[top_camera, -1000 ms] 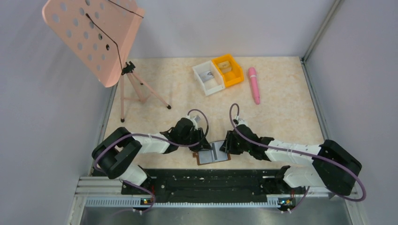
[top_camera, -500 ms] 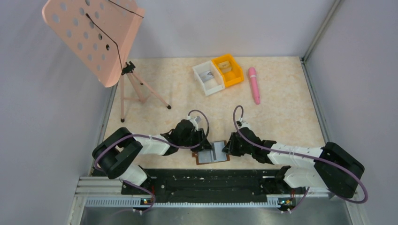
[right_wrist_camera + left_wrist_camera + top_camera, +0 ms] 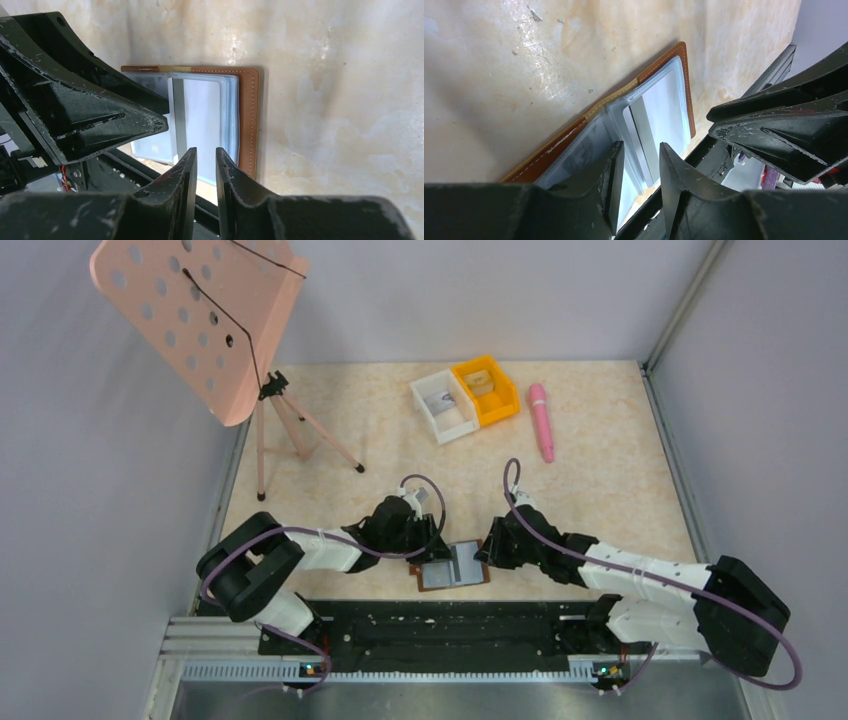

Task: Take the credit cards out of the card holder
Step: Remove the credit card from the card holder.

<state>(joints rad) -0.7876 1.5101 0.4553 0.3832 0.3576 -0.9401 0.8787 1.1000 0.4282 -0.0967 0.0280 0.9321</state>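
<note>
The card holder [image 3: 455, 567] lies opened flat at the near edge of the worktop [image 3: 600, 490], just beside the black rail [image 3: 450, 625] that carries the arm bases. On this side there is almost no free room. The left hand [image 3: 425, 545] stands close at its left end and the right hand [image 3: 490, 552] close at its right end, so both short sides are taken. Beyond the card holder, toward the far side, the worktop is free for a good stretch.

In the left wrist view, the left hand [image 3: 639, 175] has its fingers [image 3: 616, 185] partly apart over the left pocket, and I see nothing between them. In the right wrist view, the right hand [image 3: 205, 170] leaves only a narrow gap above the near edge of the right pocket, and no card is visibly held.

The card holder has a brown leather outside with pale stitching and clear blue-grey pockets inside. One pale card [image 3: 200, 115] with a grey stripe sits in the right pocket.

The worktop is beige with a marble pattern, with some scratches. Far away stand a white bin [image 3: 443, 406] touching an orange bin [image 3: 487, 390], a pink pen-like thing [image 3: 541, 420] near them, and a pink music stand [image 3: 200, 320] at the far left. Grey walls close in the sides.
</note>
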